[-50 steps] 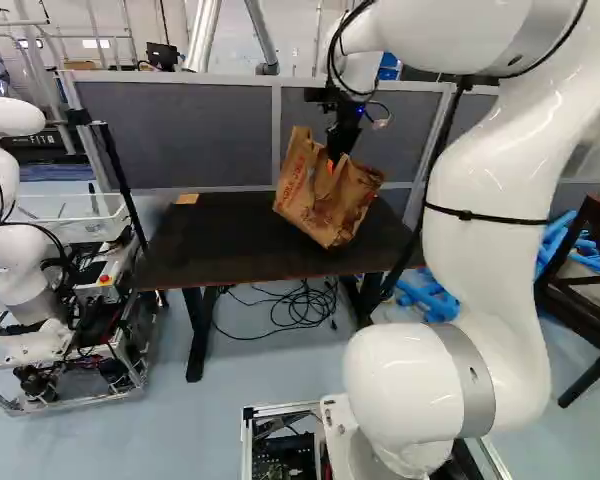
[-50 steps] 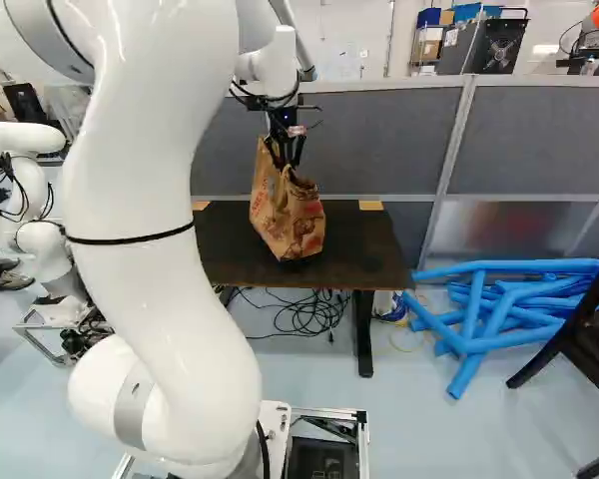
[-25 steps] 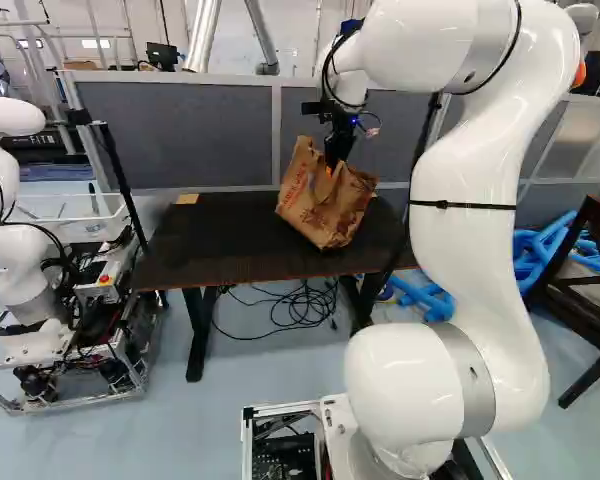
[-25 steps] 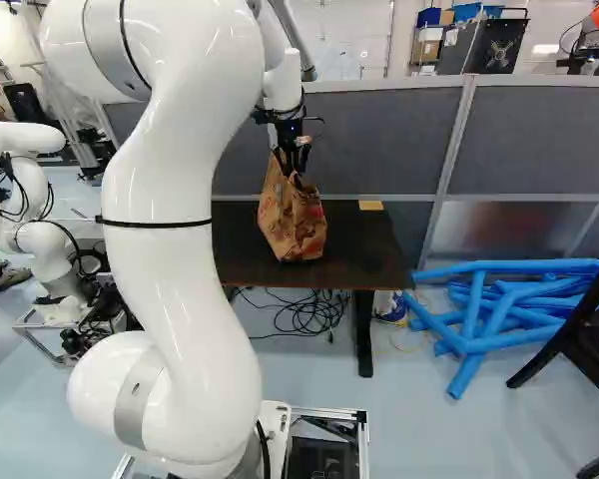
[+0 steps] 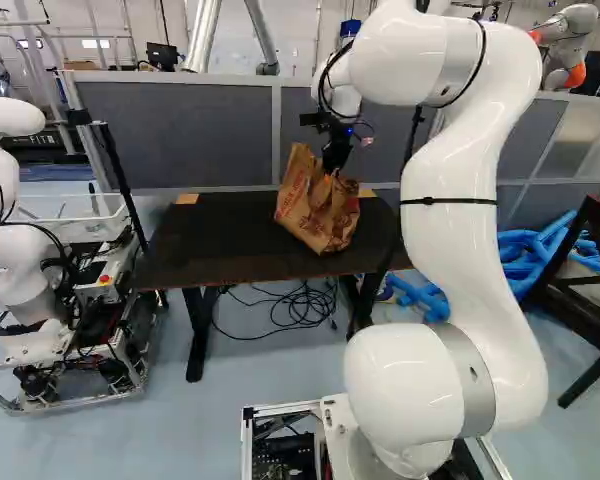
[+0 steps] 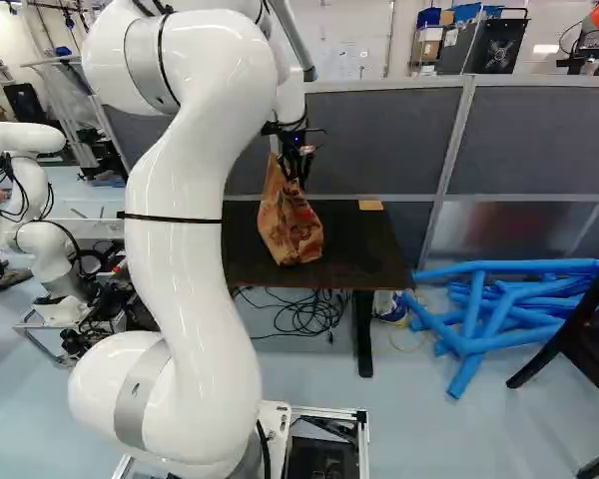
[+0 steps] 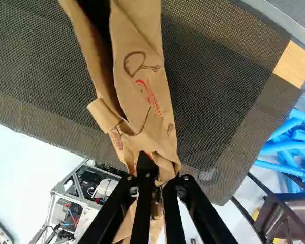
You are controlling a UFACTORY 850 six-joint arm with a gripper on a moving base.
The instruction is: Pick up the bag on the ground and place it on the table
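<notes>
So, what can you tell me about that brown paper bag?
The brown paper bag looks creased and crumpled, with red print and darker drawings on it, and a dark gap between its folds. It is tilted, over the dark table, pinched near its top by the black gripper. Whether its bottom touches the tabletop, I can't tell.

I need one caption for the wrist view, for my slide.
The hand grips a brown paper bag over the dark table.

The white arm (image 5: 452,265) arches up and forward — black claw (image 5: 330,169) pointing down, two fingers pinched together
</notes>
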